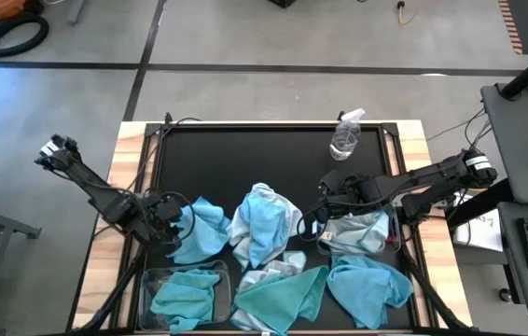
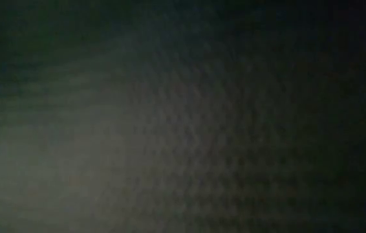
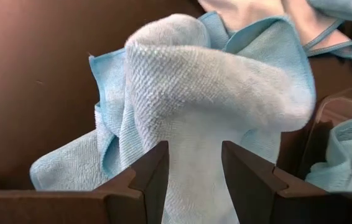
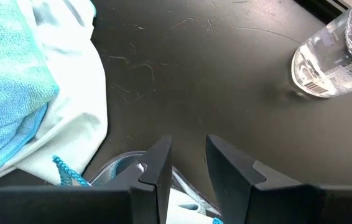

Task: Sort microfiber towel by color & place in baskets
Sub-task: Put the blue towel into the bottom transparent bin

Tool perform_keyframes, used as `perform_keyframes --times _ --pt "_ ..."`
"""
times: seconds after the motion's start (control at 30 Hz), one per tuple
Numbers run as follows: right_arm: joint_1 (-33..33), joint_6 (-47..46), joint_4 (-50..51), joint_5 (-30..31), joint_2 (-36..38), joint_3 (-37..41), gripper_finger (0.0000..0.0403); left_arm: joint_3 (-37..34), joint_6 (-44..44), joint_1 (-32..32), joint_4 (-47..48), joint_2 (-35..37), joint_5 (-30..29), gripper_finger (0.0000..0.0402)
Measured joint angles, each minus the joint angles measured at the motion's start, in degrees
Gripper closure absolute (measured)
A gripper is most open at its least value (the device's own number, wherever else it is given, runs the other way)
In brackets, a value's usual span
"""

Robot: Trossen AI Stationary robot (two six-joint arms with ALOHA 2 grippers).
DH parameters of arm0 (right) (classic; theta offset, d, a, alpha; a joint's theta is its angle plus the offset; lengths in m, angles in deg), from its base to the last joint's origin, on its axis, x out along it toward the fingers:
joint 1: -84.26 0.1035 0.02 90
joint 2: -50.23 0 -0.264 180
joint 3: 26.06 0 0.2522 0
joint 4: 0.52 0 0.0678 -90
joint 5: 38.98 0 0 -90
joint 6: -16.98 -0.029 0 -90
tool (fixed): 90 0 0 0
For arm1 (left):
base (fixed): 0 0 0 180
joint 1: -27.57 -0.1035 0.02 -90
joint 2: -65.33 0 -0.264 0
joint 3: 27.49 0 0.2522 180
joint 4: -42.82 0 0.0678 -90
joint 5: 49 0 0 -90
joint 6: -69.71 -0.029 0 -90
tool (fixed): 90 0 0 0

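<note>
Two arms reach over your black worktop (image 1: pixel 245 159), one from each side. Your left tool (image 3: pixel 194 168) sits at the left edge of the cloth pile, its fingers (image 3: pixel 151 177) open above a sky-blue towel (image 3: pixel 213 93); from above, that towel (image 1: pixel 199 229) lies just beside the near-left clear basket (image 1: pixel 147 280), which already holds a teal towel (image 1: pixel 185 294). Your right tool (image 4: pixel 188 165) hangs low over the right side of the pile with its fingers spread a little and nothing between them (bare worktop shows in the gap). Just under it lies a pale whitish towel (image 1: pixel 357 233) in what looks like the second clear basket, though you cannot make out its rim clearly. Between the two tools, a heap of pale and blue towels (image 1: pixel 264 224) is bunched up, with two more teal ones (image 1: pixel 287 294) near the front edge. A clear spray bottle (image 1: pixel 345 135) stands well apart at the back. The low view shows only darkness.
</note>
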Motion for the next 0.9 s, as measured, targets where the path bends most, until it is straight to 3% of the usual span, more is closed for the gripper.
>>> perform_keyframes --times 0.43,0.9 --pt "0.0 0.6 0.0 0.2 0.0 0.0 0.0310 -3.4 0.2 -1.3 -2.3 0.0 -0.5 0.0269" --pt "0.0 0.5 0.0 0.2 0.0 0.0 0.0310 -2.9 0.0 -1.6 2.8 0.0 -0.8 0.0269"
